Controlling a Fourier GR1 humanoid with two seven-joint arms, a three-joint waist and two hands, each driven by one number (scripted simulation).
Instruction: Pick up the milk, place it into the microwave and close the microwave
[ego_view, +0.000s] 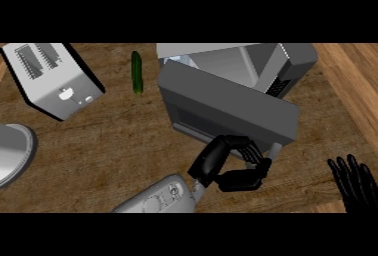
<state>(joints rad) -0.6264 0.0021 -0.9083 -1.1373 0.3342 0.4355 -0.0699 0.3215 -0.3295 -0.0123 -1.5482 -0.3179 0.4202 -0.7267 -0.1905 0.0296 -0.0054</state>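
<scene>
Head view: the microwave (244, 70) is seen at about one o'clock on the wooden counter (96, 145), its door (229, 107) swung partly across the opening, not yet shut. The milk cannot be made out anywhere; whether it sits inside cannot be told, since the door hides most of the cavity. The left hand (229, 167) is held at the door's lower edge, near five o'clock of the microwave, fingers curled with nothing grasped, apparently against the door. The right hand (354, 182) is resting at four o'clock by the frame's edge, fingers straight and released. By this judgement placing is likely done and only closing remains. A toaster (55, 77) at ten o'clock, a cucumber (136, 72) at eleven and a plate (13, 152) at nine are left untouched.
</scene>
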